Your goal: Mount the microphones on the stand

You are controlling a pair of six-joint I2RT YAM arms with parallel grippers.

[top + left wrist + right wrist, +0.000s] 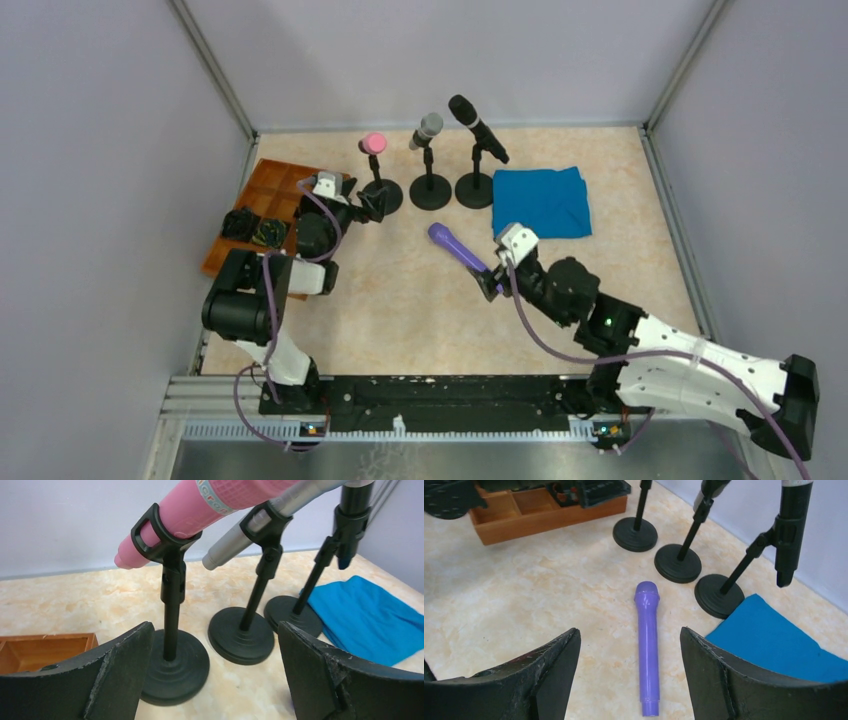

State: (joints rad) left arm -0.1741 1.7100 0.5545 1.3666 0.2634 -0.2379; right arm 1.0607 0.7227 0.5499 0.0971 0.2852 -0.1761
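Note:
Three black stands stand in a row at the back. The pink microphone (200, 505) sits in the clip of the left stand (171, 610), the silver-grey one (232, 542) in the middle stand (260, 585), and the black one (476, 126) in the right stand (476, 185). My left gripper (215, 675) is open just in front of the pink microphone's stand base, holding nothing. The purple microphone (647, 645) lies flat on the table. My right gripper (630, 675) hovers open over its tail end, with a finger on each side and not touching it.
A folded blue cloth (542, 200) lies right of the stands, touching the right stand's base. A wooden compartment tray (262, 200) with small black parts sits at the left, beside my left arm. Grey walls close in the table on three sides.

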